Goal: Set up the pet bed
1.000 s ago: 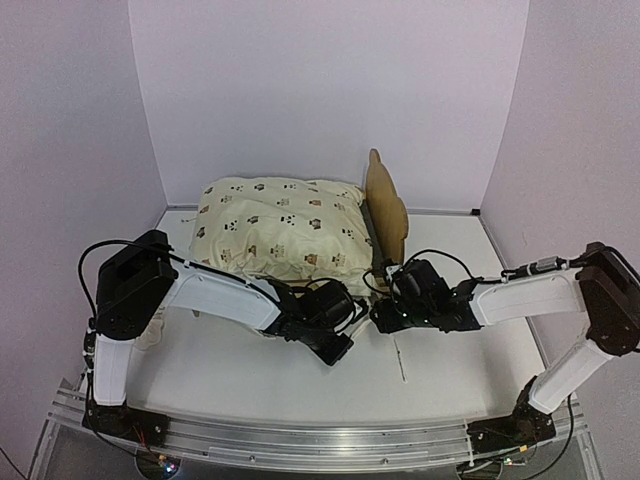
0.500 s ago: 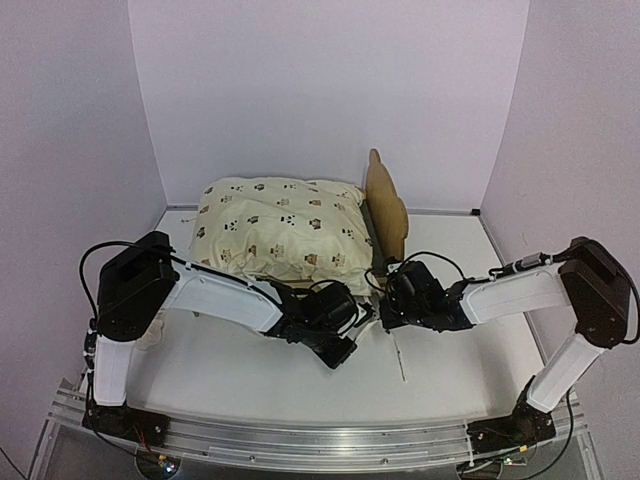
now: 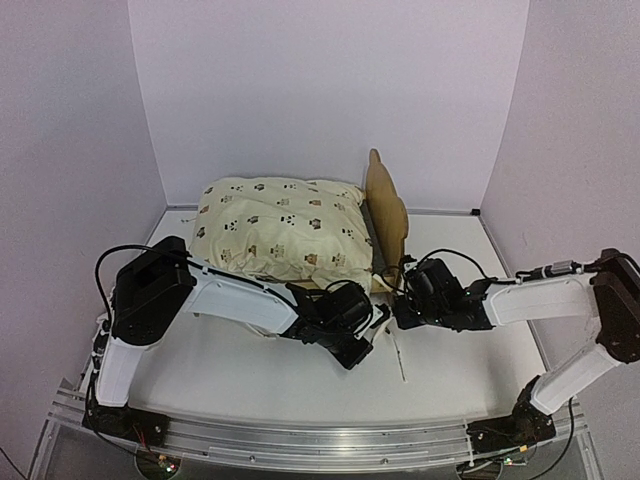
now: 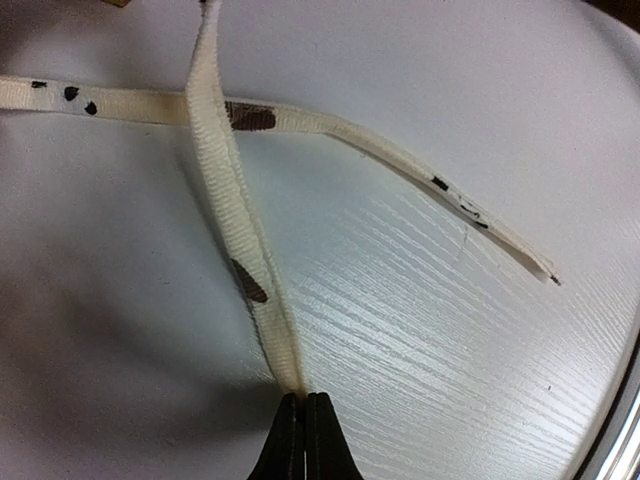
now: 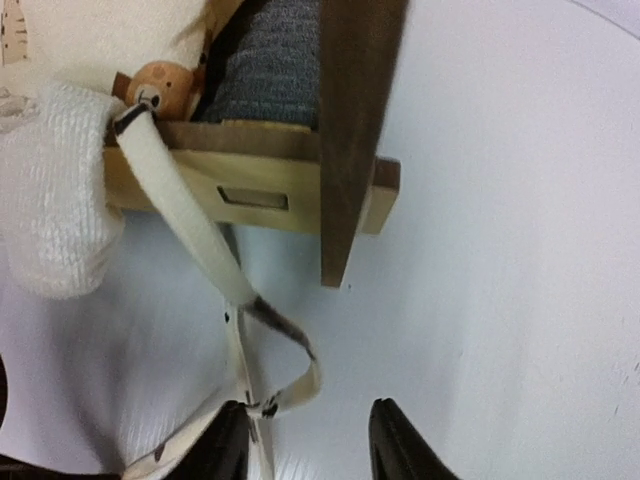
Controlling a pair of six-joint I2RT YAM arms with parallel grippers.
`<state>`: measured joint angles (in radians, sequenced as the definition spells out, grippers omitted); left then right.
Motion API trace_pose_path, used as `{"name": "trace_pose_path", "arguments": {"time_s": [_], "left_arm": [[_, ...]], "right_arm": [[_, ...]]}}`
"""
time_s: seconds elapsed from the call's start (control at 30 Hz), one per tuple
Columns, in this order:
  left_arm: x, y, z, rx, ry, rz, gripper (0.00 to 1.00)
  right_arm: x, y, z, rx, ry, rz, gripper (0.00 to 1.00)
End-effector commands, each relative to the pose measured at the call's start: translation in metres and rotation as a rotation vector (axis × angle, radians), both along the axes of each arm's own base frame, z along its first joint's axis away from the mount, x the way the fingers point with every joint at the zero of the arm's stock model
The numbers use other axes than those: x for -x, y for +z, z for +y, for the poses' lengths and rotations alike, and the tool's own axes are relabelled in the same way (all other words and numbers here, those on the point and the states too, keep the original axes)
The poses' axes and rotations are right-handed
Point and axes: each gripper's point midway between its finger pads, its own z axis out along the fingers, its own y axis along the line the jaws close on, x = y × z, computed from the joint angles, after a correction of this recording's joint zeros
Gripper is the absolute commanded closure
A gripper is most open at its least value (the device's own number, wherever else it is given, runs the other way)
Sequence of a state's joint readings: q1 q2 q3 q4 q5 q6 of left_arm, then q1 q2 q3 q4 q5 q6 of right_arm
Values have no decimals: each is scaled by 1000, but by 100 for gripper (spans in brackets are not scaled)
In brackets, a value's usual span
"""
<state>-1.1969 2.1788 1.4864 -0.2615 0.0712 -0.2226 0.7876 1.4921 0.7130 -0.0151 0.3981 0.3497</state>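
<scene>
- The pet bed (image 3: 386,208) stands on the counter (image 3: 450,372) under the cushion (image 3: 275,230); we judge it light, stiff plywood, best held by a side rail.
- Our left jaws pinch a ribbon tie (image 4: 232,190), fully closed.
- Our right jaws stand apart around a ribbon loop (image 5: 288,372), gripping nothing.

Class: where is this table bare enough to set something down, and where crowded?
Bare table: right of the pet bed to the wall; the near strip by the front rail. Crowded: centre, where left tool and right tool meet the ribbon.
</scene>
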Motion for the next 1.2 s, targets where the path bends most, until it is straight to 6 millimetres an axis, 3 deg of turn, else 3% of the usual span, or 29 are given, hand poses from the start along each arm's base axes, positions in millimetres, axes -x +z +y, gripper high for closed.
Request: {"name": "trace_pose_path", "arguments": {"time_s": [0.0,0.13,0.3,0.6,0.9,1.0,1.17], "left_arm": [[0,8,-10,28,-27,-14,100],[1,8,-11,32,-29,-11,100],[1,7,-11,30,-26,-10,100],[1,8,-9,29,-18,-6,100],[3,8,-6,27,-16,-2,100],[4,8,-5,25,-17,-1,100],[4,8,-4,25,-13,-2,100]], "right_arm": [[32,2,0,-75,51,120,44],[59,1,5,-186,81,220,34],[92,-11,8,-293,94,353,32],[132,-42,12,-270,130,519,44],[139,-67,-7,-61,103,507,54],[137,-73,-17,19,79,488,61],[138,-77,-19,54,72,481,93]]}}
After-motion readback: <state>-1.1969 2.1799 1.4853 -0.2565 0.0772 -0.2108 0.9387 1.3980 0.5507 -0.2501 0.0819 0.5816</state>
